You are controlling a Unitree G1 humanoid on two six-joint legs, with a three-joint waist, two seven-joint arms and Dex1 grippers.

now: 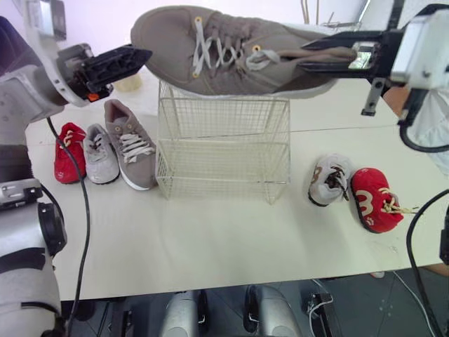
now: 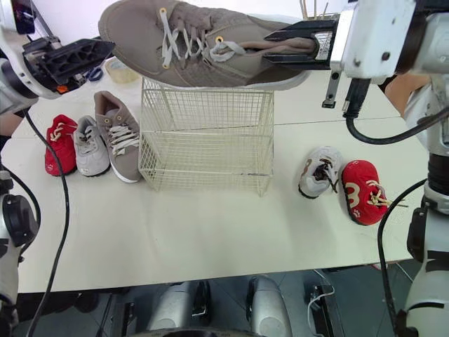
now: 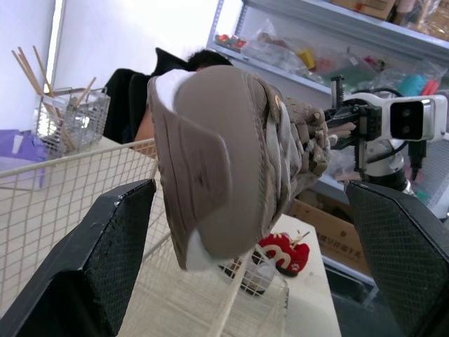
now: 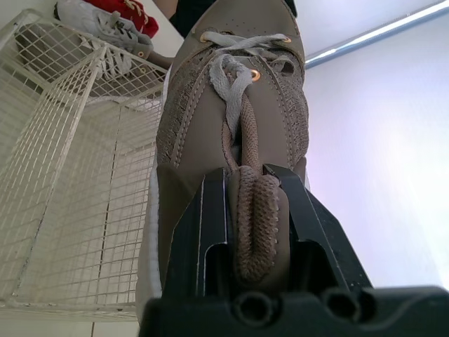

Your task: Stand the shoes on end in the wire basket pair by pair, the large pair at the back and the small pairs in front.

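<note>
Right jaws clamp the heel collar of a large taupe sneaker (image 1: 231, 53), level above the empty wire basket (image 1: 223, 147); left jaws stand apart around its toe. Nothing is stowed yet, and all six shoes are left to place. Below the left jaws lie its mate (image 1: 130, 145), a grey shoe (image 1: 100, 154) and a red shoe (image 1: 69, 152); below the right jaws, a second grey shoe (image 1: 330, 179) and a second red shoe (image 1: 375, 199).

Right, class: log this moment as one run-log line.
right end effector: shut on large taupe sneaker heel | left end effector: open by toe | sneaker: horizontal above wire basket
</note>
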